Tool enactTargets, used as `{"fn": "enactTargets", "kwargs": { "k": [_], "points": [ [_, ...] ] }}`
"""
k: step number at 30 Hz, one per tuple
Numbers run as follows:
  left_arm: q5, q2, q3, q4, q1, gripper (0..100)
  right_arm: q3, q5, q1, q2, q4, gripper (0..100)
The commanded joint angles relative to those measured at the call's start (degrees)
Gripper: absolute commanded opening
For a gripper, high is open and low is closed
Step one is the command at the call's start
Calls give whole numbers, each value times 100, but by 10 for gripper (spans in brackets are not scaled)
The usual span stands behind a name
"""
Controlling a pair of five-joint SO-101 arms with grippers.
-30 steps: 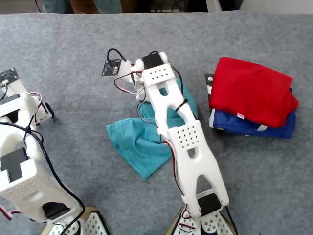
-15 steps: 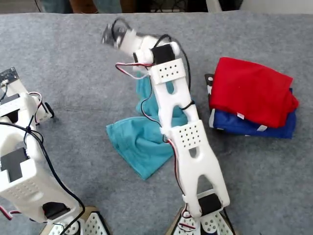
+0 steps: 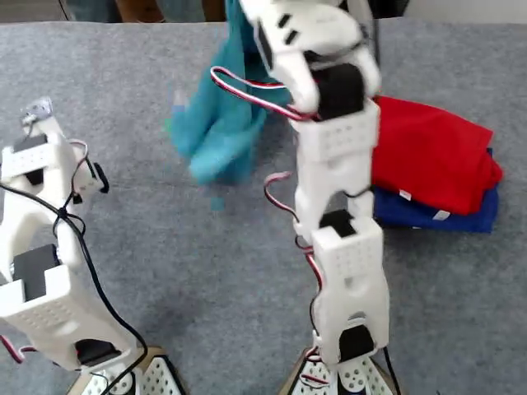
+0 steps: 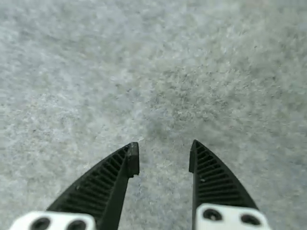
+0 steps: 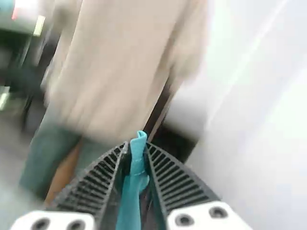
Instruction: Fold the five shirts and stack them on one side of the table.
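Lifted, crumpled teal shirt (image 3: 216,136) gripped by right end effector (image 5: 136,145); left end effector (image 4: 164,143) open

A grey, fuzzy table cover (image 3: 165,271) lies all round (speckled up close), a brown shape (image 3: 136,10) beyond its edge at eleven o'clock

**Fuzzy grey cover, soft knits, smooth plastic**

The grey table covering (image 3: 148,247) looks like rough, fuzzy felt, matt all over. The teal cloth shirt (image 3: 216,132) is soft, limp knit fabric. The folded red cloth shirt (image 3: 428,148) and folded blue cloth shirt (image 3: 412,211) look similar, matt and smooth. The left arm (image 3: 41,288) and right arm (image 3: 346,255) have smooth, faintly glossy white plastic shells. The left gripper (image 4: 164,153) and right gripper (image 5: 137,146) have matt black plastic fingers (image 4: 110,182), ribbed inside.
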State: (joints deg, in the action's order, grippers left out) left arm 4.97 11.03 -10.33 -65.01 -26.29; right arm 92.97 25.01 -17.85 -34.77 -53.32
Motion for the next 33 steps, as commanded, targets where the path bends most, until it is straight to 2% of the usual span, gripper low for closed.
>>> {"fn": "enactTargets", "kwargs": {
  "k": [1, 7, 13, 18, 22, 25, 28, 30, 33],
  "points": [
    [202, -114, 1130, -870, 4, 195, 215, 26, -70, 945, 659, 14],
    [167, -114, 2457, -1969, -4, 195, 268, 818, -246, 1174, 167, 14],
    [-53, -114, 3257, -2558, -321, 195, 277, 870, -264, 1341, -1662, 14],
    [-62, -114, 3653, -2848, -1042, 195, 277, 870, -545, 1675, -3218, 14],
    [-26, -105, 3837, -2875, -1965, 195, 268, 835, -1354, 1886, -3736, 14],
    [-9, -88, 3978, -2866, -2747, 195, 268, 686, -2163, 1938, -3763, 15],
    [132, -97, 4154, -2848, -3574, 195, 215, 563, -3051, 1930, -3314, 15],
    [299, -62, 4356, -2831, -4119, 195, 198, 413, -3604, 1912, -2655, 15],
    [457, -53, 4611, -2831, -4708, 195, -84, 413, -4343, 1851, -1108, 15]
  ]
}}
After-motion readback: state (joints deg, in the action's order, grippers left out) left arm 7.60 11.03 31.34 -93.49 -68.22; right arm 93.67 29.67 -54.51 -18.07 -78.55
